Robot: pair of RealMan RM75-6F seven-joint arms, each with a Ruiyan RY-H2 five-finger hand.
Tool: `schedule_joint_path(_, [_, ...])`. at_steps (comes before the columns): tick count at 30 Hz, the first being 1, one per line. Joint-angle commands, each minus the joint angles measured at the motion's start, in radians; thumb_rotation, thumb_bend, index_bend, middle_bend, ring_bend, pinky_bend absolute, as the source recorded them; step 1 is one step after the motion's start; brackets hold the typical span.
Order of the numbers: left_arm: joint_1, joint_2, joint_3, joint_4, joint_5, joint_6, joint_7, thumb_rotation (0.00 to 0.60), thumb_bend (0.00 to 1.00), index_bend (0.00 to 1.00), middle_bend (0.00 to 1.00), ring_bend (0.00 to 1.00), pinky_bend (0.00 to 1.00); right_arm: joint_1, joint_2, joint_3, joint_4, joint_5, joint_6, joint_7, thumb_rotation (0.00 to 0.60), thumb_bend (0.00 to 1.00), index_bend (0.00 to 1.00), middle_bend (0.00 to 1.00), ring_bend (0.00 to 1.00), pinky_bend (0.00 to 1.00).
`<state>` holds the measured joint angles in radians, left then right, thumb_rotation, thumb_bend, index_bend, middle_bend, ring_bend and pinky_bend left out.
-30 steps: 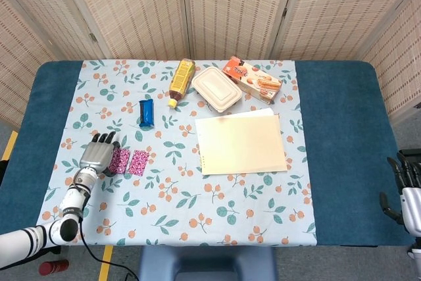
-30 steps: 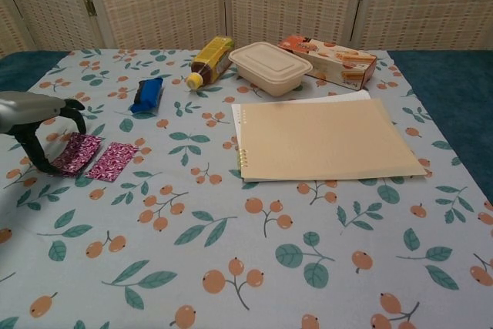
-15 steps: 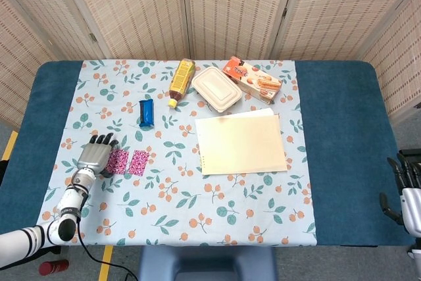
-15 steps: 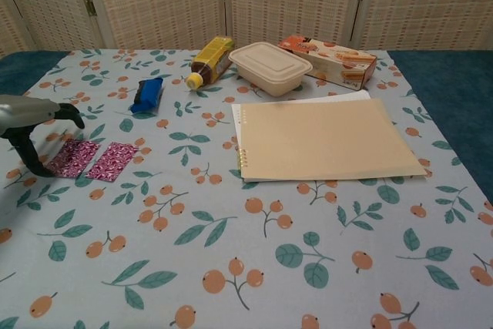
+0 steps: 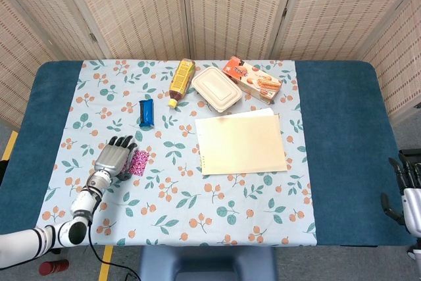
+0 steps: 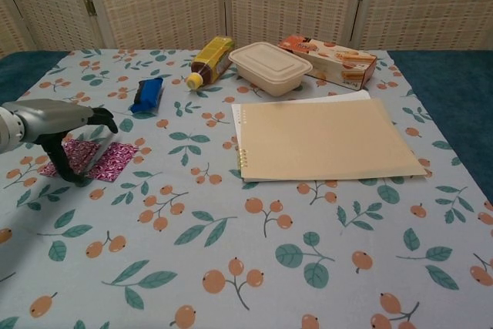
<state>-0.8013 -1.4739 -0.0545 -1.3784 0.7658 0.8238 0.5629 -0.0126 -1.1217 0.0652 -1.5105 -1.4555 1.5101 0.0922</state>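
Note:
Two pink patterned packets lie side by side on the floral cloth at the left. In the head view my left hand (image 5: 115,157) covers the left packet, and only the right packet (image 5: 139,162) shows. The chest view shows both, the left packet (image 6: 68,152) and the right packet (image 6: 117,161), with my left hand (image 6: 58,122) above them. Its fingers (image 6: 71,167) hang down apart to the cloth at the left packet's near edge and grip nothing. My right hand (image 5: 406,192) hangs off the table's right edge, fingers apart and empty.
A blue bar (image 5: 147,112) lies behind the packets. Along the back stand a tea bottle on its side (image 5: 181,81), a lidded beige container (image 5: 216,88) and a biscuit box (image 5: 254,79). A tan notebook (image 5: 240,143) lies at mid table. The blue table (image 5: 339,129) shows beside the cloth.
My left hand has moved right, from beside the left packet to over it, hiding that packet in the head view. The packets and my right hand have not moved.

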Motion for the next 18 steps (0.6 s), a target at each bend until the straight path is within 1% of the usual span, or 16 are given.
schedule_joint_path(1, [-0.011,-0.016,-0.002,0.009,-0.020,0.003,0.015,0.600,0.22,0.19,0.00,0.00,0.00,-0.001,0.000,0.000,0.003,0.001,0.000,0.004,0.600,0.50,0.00,0.00,0.00,0.00])
schedule_joint_path(8, [-0.016,-0.034,0.000,0.033,-0.046,0.007,0.023,0.600,0.21,0.23,0.00,0.00,0.00,-0.004,-0.003,-0.001,0.013,0.004,0.000,0.013,0.600,0.50,0.00,0.00,0.00,0.00])
schedule_joint_path(18, [-0.021,-0.044,0.002,0.035,-0.031,0.005,0.015,0.600,0.21,0.23,0.00,0.00,0.00,-0.005,-0.003,0.000,0.014,0.005,-0.002,0.015,0.600,0.50,0.00,0.00,0.00,0.00])
